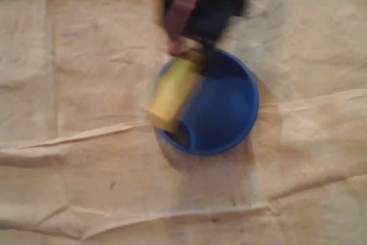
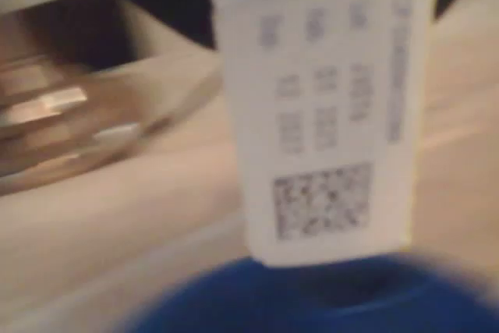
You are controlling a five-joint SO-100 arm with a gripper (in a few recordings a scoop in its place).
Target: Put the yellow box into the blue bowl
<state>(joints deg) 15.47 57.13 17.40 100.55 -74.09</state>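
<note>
Hanging from the tool (image 1: 182, 49) pinched on its top, the yellow box (image 1: 171, 93) is held tilted over the rim of the blue bowl (image 1: 229, 116), apparently for release inside.

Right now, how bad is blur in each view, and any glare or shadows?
Overhead view: motion blur smears the yellow box and the gripper; the blue bowl is sharper, throwing a soft shadow on the tan cloth; light dim and warm. Wrist view: all soft, the box's label print unreadable, glare streaks on the clear finger at left.
</note>
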